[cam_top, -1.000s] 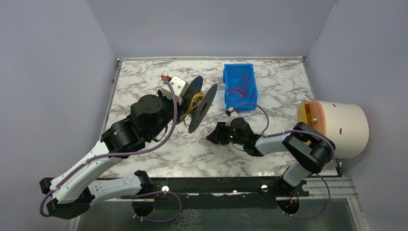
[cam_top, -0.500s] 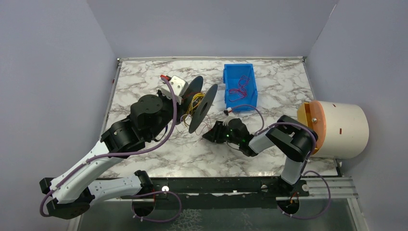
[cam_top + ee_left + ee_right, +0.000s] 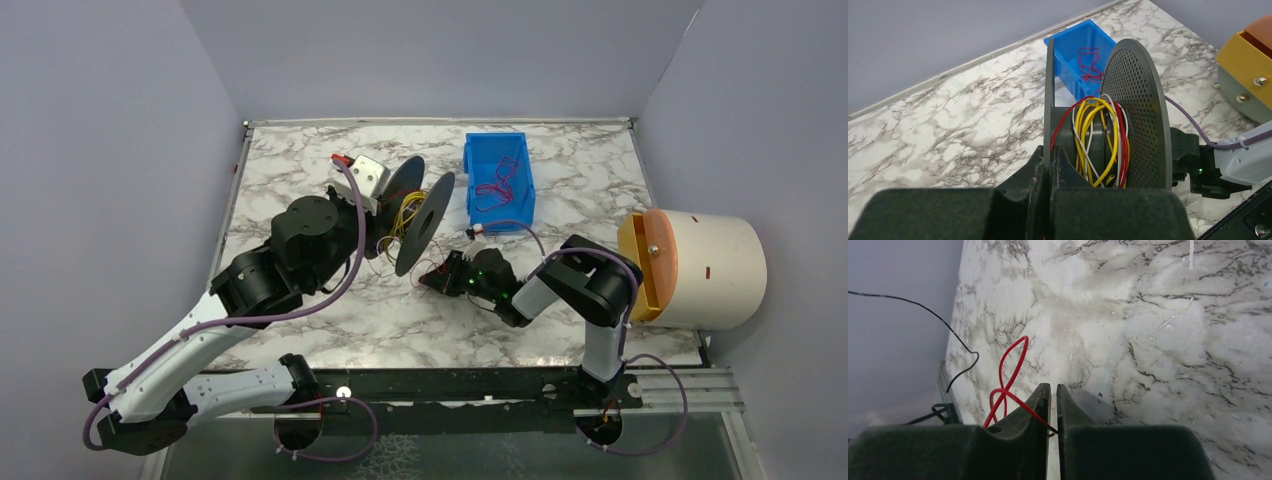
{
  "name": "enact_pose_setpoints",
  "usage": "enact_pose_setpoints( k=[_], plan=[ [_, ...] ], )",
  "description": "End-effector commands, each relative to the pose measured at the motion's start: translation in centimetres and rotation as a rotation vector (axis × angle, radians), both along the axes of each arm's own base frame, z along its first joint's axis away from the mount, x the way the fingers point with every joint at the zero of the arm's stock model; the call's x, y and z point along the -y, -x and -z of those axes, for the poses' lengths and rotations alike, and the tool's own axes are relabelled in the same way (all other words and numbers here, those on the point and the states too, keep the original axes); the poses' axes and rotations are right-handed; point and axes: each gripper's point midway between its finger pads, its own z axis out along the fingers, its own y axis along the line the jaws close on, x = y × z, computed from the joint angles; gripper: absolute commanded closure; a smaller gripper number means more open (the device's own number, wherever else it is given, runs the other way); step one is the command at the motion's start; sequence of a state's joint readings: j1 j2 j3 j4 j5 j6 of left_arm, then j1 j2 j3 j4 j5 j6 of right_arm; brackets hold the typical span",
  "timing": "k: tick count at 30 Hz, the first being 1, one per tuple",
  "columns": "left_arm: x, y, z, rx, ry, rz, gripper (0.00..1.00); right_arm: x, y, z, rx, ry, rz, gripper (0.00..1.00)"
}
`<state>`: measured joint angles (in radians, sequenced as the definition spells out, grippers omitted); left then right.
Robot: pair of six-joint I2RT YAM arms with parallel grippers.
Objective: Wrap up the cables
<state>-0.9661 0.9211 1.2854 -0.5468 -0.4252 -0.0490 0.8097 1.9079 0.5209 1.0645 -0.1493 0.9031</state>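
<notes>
The left jaws are clenched on the thin edge-on disc of the spool. Its axle lies level, and yellow and red cables are wound on the core. The right jaws stand nearly together around a loose red cable on the counter; I cannot tell if it is pinched. Its loop runs lengthwise away from the slit. Best to grip near the end and feed it taut toward the core.
</notes>
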Motion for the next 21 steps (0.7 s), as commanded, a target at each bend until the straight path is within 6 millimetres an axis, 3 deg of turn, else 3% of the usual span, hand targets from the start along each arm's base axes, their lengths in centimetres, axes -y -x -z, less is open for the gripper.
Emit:
enact_pose_setpoints(
  k=[1, 9, 16, 21],
  plan=[
    [0.1, 0.0, -4.9, 0.081, 0.16, -0.008, 1.0, 0.0, -0.4, -0.7, 0.02, -0.056, 0.03, 0.96],
    [-0.1, -1.2, -5.0, 0.092, 0.174, -0.08, 1.0, 0.6, 1.0, -0.4, 0.023, -0.031, -0.019, 0.99],
    [-1.5, -4.7, -3.5, 0.095, 0.092, -0.309, 1.0, 2.3, 4.4, 0.4, 0.0, 0.009, -0.081, 0.99],
    [-1.1, -7.4, -2.8, 0.081, 0.125, -0.365, 1.0, 2.8, 7.0, 1.3, 0.013, 0.183, -0.143, 0.99]
  ],
)
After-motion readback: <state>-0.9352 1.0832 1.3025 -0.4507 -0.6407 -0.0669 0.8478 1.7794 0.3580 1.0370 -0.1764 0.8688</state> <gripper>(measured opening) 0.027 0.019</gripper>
